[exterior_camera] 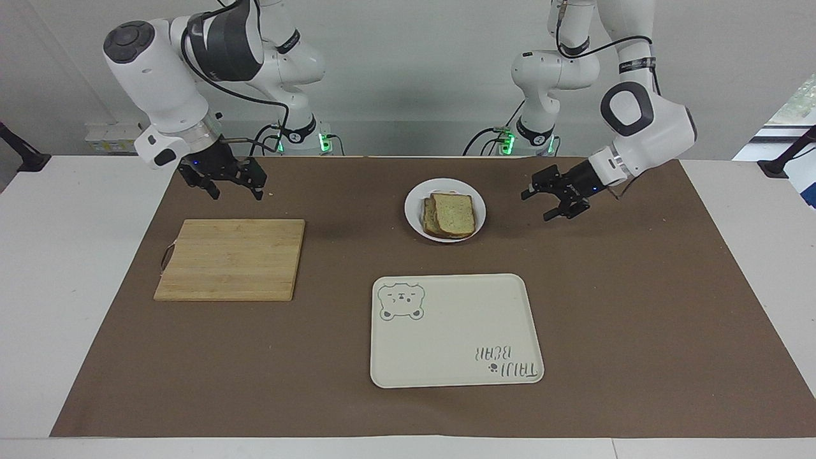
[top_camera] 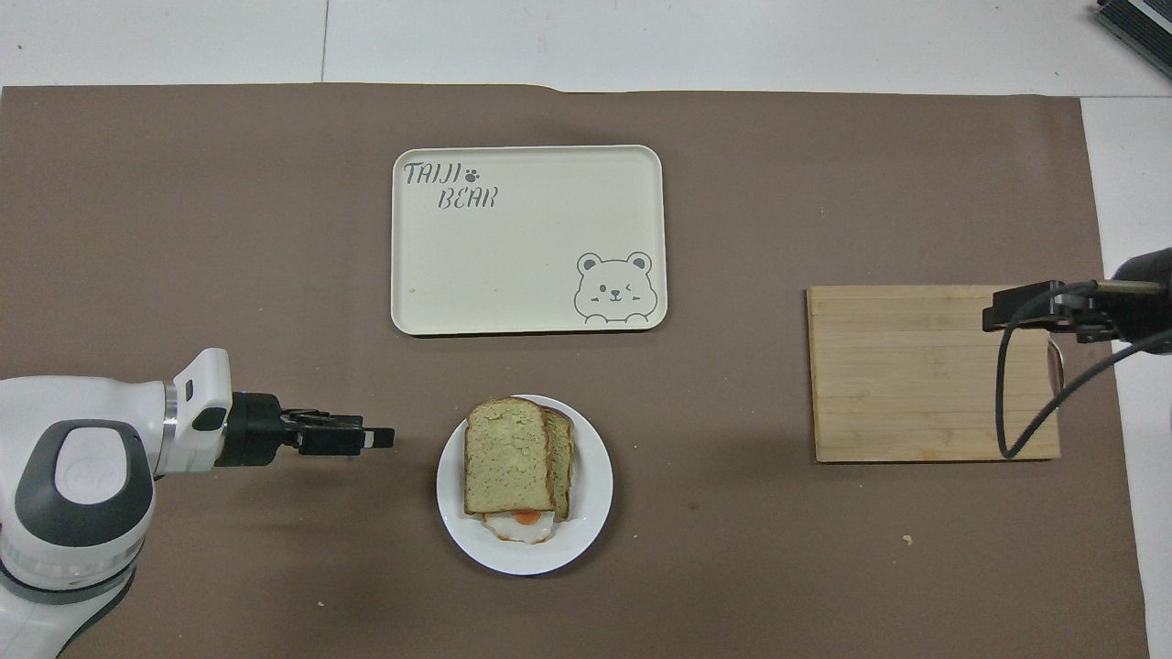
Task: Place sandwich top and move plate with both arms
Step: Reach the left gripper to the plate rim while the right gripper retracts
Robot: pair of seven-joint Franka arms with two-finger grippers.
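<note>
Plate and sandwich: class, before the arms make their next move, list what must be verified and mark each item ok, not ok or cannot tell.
1. Sandwich top lies on the stack, fried egg peeking out beneath: ok.
2. Plate flat on the mat, rim free: ok.
3. Left end effector beside the plate, open, not touching it: ok.
4. Right end effector at the plate: not ok; it hangs open by the cutting board.
5. Tray bare: ok.

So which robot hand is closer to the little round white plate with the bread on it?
The left gripper: it hangs beside the small round white plate, toward the left arm's end. The right gripper is over the brown mat, by the wooden cutting board.
</note>
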